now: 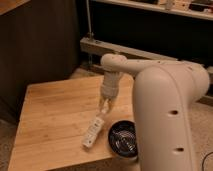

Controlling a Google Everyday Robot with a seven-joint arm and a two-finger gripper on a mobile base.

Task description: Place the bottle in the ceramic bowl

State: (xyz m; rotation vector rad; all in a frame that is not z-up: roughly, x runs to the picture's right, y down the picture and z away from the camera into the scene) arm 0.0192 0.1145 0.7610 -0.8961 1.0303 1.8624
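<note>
The gripper (105, 107) is seen above the right part of the wooden table (50, 115), pointed downward and pinched shut on the cap end of the bottle (92, 133). The bottle is held at a slant, its body hanging down and to the left. Whether its lower end rests on the wood or is just clear of it cannot be told. The ceramic bowl (111, 136) is found just to the right of the bottle's lower half, close to the table's front edge and partly hidden by the robot's arm (165, 115). Since the bottle is gripped only at one narrow end, it is judged that it could swing or slip out during the move across. If it is carried too low, the bowl's rim could be struck and the bowl pushed toward the edge. If it is released while slanted, it could tip out over the rim.
</note>
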